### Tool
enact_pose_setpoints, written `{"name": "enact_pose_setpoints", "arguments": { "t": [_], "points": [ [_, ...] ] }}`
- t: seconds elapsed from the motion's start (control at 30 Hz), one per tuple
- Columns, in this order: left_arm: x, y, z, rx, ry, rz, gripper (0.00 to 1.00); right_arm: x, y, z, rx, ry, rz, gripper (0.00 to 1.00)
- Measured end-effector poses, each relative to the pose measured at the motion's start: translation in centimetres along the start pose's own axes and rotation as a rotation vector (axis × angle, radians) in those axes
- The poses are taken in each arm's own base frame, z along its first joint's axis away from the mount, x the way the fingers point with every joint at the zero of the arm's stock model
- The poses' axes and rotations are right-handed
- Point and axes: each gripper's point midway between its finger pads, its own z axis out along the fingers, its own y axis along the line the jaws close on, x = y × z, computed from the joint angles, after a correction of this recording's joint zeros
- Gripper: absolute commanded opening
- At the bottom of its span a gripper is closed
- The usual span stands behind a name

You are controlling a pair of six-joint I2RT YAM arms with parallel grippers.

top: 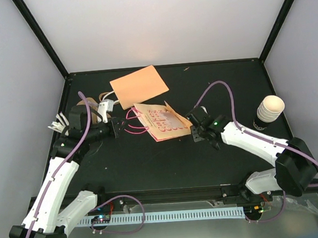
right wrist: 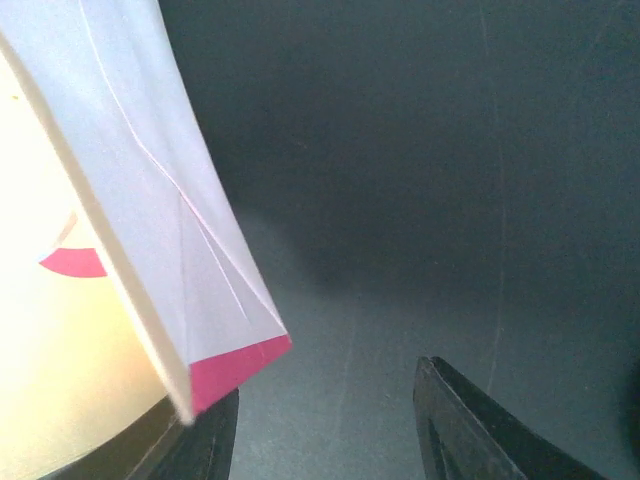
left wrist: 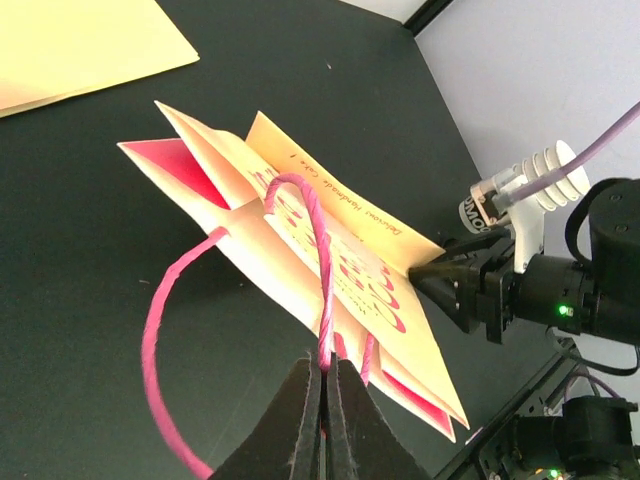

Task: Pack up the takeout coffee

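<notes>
The takeout coffee [top: 269, 111], a cream ribbed cup with a dark base, stands upright at the right side of the table, apart from both grippers. A cream paper bag [top: 162, 120] with pink print lies mostly flat at the centre. My left gripper [top: 117, 128] is shut on one pink twisted handle [left wrist: 322, 300] of the bag [left wrist: 300, 240]. My right gripper [top: 197, 130] is at the bag's right corner, jaws open. In the right wrist view that corner [right wrist: 170, 270] overlaps the left finger [right wrist: 195, 440], and the gap between the jaws of the right gripper [right wrist: 325, 420] shows only table.
An orange sheet [top: 139, 86] lies behind the bag. A brown pulp carrier [top: 92, 110] and thin white sticks [top: 56, 126] sit at the far left behind my left arm. White walls with black frame posts close in the table.
</notes>
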Motion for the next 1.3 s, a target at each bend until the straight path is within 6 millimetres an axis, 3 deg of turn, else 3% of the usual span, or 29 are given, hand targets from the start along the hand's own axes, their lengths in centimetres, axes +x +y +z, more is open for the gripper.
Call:
{"name": "enact_pose_setpoints", "arguments": {
  "t": [0.4,0.67,0.9,1.3],
  "points": [
    [0.2,0.2,0.5,0.005,0.022,0.0,0.02,-1.4,1.6,0.3,-0.174,0.009,0.021,0.54],
    [0.9,0.0,1.1,0.034,0.069,-0.008,0.01,-2.2,3.2,1.7,-0.207,0.042,-0.025,0.53],
    [1.2,0.0,1.7,0.056,0.101,-0.018,0.02,-2.9,3.9,2.1,-0.198,0.042,-0.069,0.61],
    [1.3,-0.2,1.7,0.068,0.107,-0.019,0.02,-3.1,10.1,-0.3,-0.222,0.007,-0.237,0.7]
  ]
}}
